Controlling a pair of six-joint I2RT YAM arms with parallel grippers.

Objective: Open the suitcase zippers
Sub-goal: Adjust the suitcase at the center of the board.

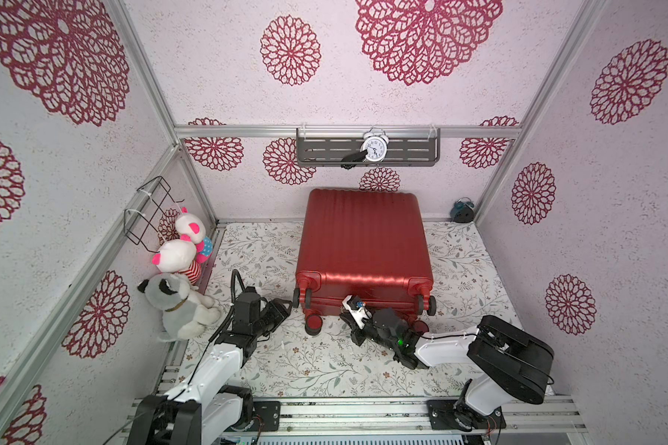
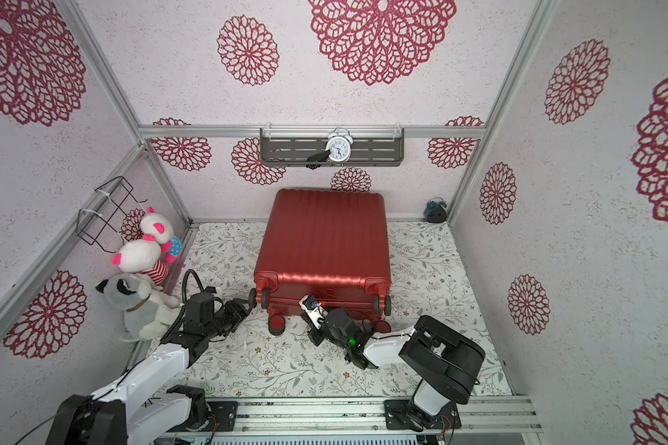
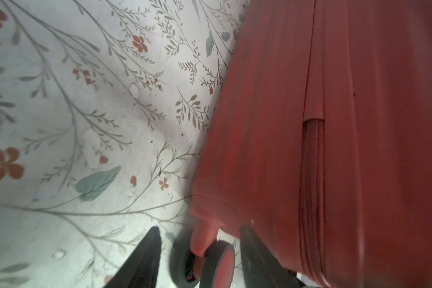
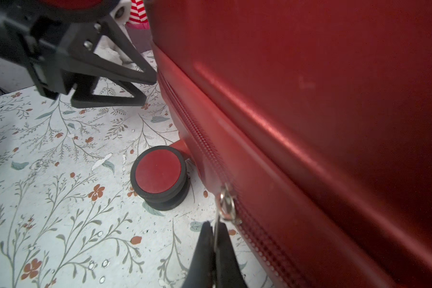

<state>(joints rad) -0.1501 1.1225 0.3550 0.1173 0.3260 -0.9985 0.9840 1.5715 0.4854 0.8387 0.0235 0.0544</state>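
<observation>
The red suitcase [image 1: 363, 239] [image 2: 324, 239] lies flat with its wheels toward me. In the right wrist view its dark red zipper track [image 4: 197, 132] runs along the seam of the shell [image 4: 309, 74], with a metal slider [image 4: 226, 202] on it. My right gripper [image 4: 215, 224] [image 1: 344, 314] is shut on the thin metal zipper pull hanging from that slider. My left gripper [image 3: 200, 232] [image 1: 286, 308] [image 2: 247, 304] is open at the front left corner. Its fingers are near a red-and-black wheel [image 3: 220, 264], and one finger [image 3: 250, 249] lies against the shell [image 3: 359, 124].
Another wheel [image 4: 160, 172] [image 1: 313, 323] rests on the floral table cover [image 1: 324, 366] just left of the right gripper. Plush toys [image 1: 178, 304] and a wire basket [image 1: 151, 208] stand at the left wall. A shelf with an alarm clock [image 1: 375, 148] hangs behind. A small blue clock [image 1: 461, 210] sits back right.
</observation>
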